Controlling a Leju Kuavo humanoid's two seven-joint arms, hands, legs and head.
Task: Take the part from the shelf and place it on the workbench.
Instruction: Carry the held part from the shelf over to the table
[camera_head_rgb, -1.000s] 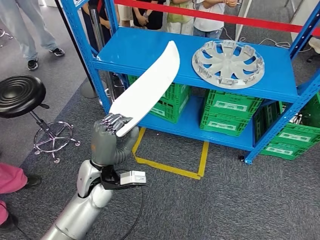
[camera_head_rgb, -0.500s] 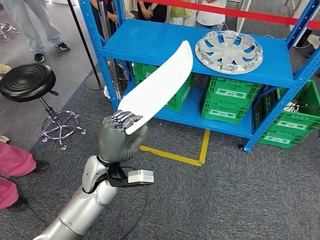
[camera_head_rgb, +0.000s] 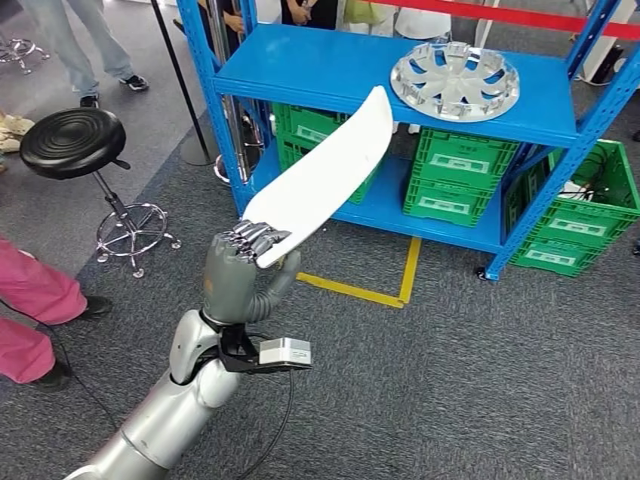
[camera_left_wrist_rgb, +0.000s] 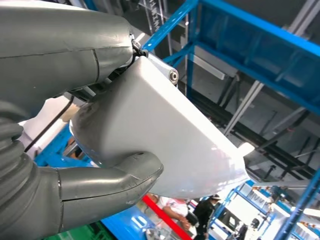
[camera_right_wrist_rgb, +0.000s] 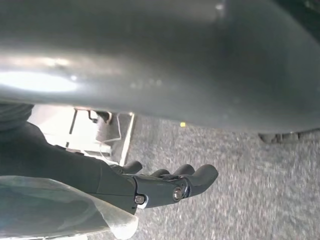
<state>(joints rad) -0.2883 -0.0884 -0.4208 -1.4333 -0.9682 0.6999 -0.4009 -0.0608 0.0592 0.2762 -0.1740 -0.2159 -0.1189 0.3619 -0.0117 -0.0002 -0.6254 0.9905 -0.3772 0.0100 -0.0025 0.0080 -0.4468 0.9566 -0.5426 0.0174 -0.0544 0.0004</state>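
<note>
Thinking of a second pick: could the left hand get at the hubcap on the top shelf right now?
Probably not: the left hand already grips the white part, and the hubcap lies further back on the shelf.

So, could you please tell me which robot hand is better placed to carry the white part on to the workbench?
The left robot hand: it already grips the long white part at its near end, clear of the blue shelf. The right robot hand hangs low over the carpet, holding nothing.

A blue shelf (camera_head_rgb: 355, 85) stands on grey carpet (camera_head_rgb: 468, 380), a silver hubcap (camera_head_rgb: 455, 80) lying on its top board and green crates (camera_head_rgb: 445, 185) on the lower one.
</note>
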